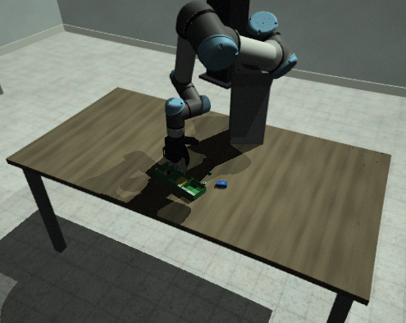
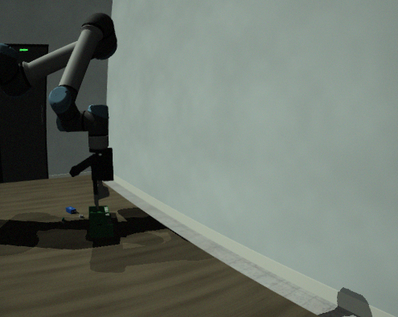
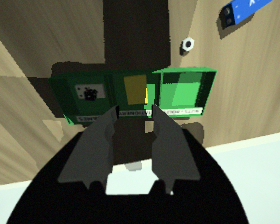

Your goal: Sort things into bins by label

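A row of three green bins [image 1: 178, 184] stands on the table near its front edge, with white label strips I cannot read. In the wrist view the left bin holds a small dark thing [image 3: 89, 92], the middle bin holds a yellow block [image 3: 134, 89], and the right bin [image 3: 186, 89] looks empty. My gripper [image 3: 135, 106] [image 1: 179, 167] hangs just above the middle bin, fingers slightly apart with nothing between them. A blue block [image 1: 221, 184] lies on the table right of the bins and also shows in the wrist view [image 3: 244, 10]. A small grey nut [image 3: 187, 45] lies between them.
A tiny green thing [image 1: 210, 173] lies behind the bins. The robot's grey base column [image 1: 248, 106] stands at the back of the table. A large grey wall panel [image 2: 261, 133] fills most of the exterior view.
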Available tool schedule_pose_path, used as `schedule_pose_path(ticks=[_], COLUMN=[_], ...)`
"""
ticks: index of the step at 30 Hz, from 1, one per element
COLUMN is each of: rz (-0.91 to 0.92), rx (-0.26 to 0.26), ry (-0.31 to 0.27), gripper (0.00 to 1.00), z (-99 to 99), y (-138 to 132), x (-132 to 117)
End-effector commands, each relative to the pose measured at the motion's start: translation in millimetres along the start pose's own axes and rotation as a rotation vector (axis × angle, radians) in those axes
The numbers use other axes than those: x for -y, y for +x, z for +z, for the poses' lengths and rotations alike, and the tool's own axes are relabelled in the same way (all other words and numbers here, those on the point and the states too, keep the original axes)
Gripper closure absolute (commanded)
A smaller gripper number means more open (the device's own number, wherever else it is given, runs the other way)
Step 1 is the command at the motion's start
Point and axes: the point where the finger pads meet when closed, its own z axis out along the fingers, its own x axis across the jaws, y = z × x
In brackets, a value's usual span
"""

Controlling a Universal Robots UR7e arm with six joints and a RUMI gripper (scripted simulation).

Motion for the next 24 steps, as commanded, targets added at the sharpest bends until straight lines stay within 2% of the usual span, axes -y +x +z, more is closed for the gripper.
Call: schedule_pose_path(ticks=[1,4,5,8,10,20,24], rz=[0.0,0.0,-0.019,-0.018,-0.018,-0.016,-0.016], rx=[-0.001,-0.001,-0.002,-0.001,-0.001,-0.002,-0.002], ry=[0.002,0.002,0.004,0.004,0.004,0.007,0.007], gripper=[0.72,0.72,0.82,0.82,0.82,0.82,0.82], z=[-1.5,-1.6,-2.0,-2.5,-2.5,-2.6,-2.7], y=[0,-1,7,27,27,87,96], x=[1,1,8,23,23,74,81])
